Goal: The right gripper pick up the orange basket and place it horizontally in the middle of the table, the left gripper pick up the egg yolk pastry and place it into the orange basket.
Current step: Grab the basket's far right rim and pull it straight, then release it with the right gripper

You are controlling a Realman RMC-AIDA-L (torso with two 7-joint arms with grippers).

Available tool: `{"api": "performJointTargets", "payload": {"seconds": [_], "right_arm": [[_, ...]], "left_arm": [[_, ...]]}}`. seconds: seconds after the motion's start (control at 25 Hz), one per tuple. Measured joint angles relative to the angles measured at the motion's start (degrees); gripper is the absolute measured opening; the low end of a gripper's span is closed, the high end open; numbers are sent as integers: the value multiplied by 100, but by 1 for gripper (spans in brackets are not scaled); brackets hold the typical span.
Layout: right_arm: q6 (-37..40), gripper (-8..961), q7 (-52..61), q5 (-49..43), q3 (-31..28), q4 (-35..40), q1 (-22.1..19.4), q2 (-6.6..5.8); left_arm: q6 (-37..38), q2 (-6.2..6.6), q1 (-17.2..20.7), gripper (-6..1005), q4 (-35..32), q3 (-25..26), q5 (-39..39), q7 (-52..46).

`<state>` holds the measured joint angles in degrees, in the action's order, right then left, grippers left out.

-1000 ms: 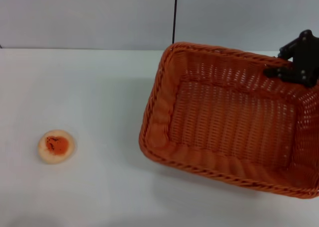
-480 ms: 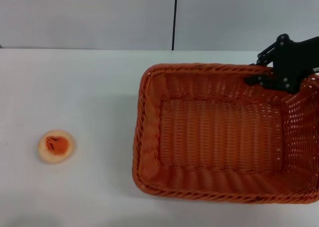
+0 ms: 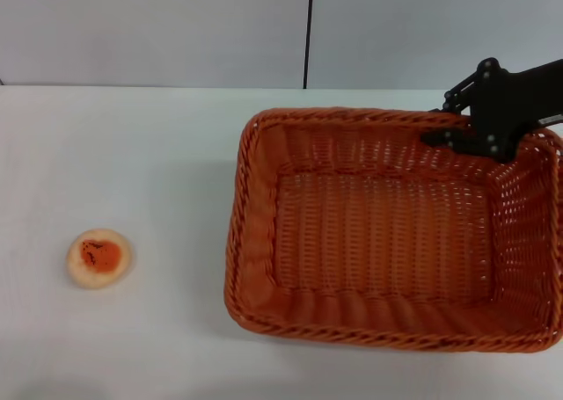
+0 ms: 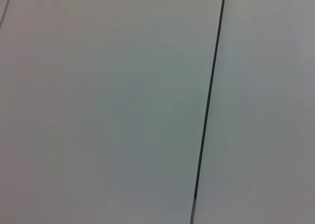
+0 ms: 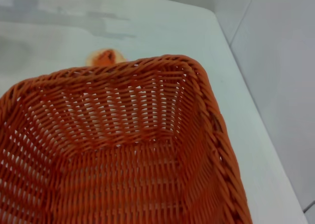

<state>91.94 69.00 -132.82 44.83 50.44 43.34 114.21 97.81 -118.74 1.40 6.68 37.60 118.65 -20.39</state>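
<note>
From the head view, the orange basket (image 3: 387,233) sits flat on the table (image 3: 158,154), its long side running left to right, more to the right than the middle. The right gripper (image 3: 464,124) is at the far right corner, its fingers pinching the braided rim. The egg yolk pastry (image 3: 98,258) lies alone on the left side, well apart from the basket.

The left wrist view shows only a plain wall, so the left gripper is not seen.

The right wrist view looks down into the basket, with the pastry (image 5: 104,57) just past its far rim.

The basket looks almost placed. Letting go and moving the pastry are not yet done.
</note>
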Motion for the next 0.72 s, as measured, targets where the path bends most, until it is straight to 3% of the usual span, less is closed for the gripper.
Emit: {"api": "performJointTargets", "payload": {"seconds": [0.16, 0.72], "right_arm": [[-167, 163, -63, -18, 41, -35, -6, 83], [-418, 163, -83, 150, 74, -533, 303, 187]], "left_arm": [[-4, 0, 13, 783, -1, 2, 0, 0], [-38, 0, -30, 780, 0, 2, 0, 0]]}}
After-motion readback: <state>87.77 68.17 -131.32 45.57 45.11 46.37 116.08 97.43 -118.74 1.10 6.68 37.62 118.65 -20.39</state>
